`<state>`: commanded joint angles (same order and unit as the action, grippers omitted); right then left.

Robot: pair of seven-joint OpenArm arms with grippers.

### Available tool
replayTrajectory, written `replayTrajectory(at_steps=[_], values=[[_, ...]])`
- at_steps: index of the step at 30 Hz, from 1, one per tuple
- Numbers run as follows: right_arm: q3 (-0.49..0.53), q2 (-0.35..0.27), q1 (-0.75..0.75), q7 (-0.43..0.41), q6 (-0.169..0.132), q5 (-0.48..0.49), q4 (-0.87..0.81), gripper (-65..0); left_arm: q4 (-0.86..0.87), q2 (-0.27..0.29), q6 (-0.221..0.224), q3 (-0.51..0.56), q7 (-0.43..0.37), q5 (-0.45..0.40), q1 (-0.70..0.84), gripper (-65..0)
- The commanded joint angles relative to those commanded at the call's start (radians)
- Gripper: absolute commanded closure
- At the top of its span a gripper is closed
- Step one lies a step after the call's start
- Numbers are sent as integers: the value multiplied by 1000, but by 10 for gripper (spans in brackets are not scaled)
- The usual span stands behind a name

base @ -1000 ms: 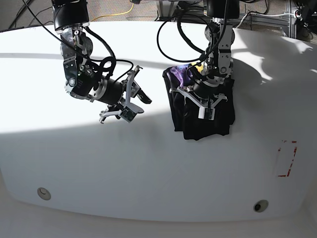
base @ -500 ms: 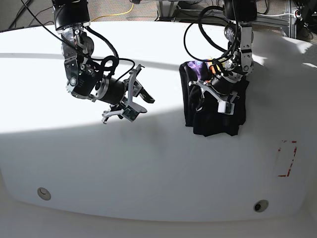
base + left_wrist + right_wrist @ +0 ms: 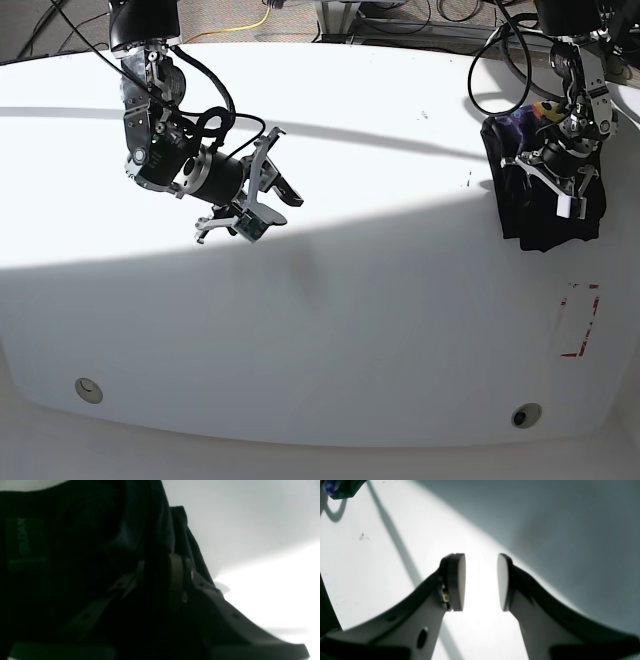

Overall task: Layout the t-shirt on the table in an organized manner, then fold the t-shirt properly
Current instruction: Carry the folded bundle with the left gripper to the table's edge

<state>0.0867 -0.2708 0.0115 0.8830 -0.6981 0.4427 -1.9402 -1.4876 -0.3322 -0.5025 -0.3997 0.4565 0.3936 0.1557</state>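
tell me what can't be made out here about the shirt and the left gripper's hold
- Left gripper, left wrist view: too dark to see how much of the t-shirt sits between the pads.
- T-shirt's shape, base view: bunched, and the gripper covers its middle; sleeves and hem can't be told apart.
- Small line under the tag's brand name, left wrist view: too dim and blurred.
- Right wrist view: shirt cut off by the top-left edge.

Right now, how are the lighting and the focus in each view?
Left wrist view: very dark, the shirt almost black, the table overexposed behind it. Right wrist view: the right claw is backlit and soft, with glare between its pads. Base view: a hard sunlit band crosses the table, with sharp arm shadows.
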Motion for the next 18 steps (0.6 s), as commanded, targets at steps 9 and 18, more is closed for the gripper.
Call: replayTrajectory(at_steps=[9, 18], values=[[2, 0, 0, 0, 0, 0, -12, -197, -227, 71, -68, -77, 210, -3, 17, -107], [2, 2, -2, 0, 0, 0, -12, -197, -285, 189, -68, -80, 275, -18, 100, -107]])
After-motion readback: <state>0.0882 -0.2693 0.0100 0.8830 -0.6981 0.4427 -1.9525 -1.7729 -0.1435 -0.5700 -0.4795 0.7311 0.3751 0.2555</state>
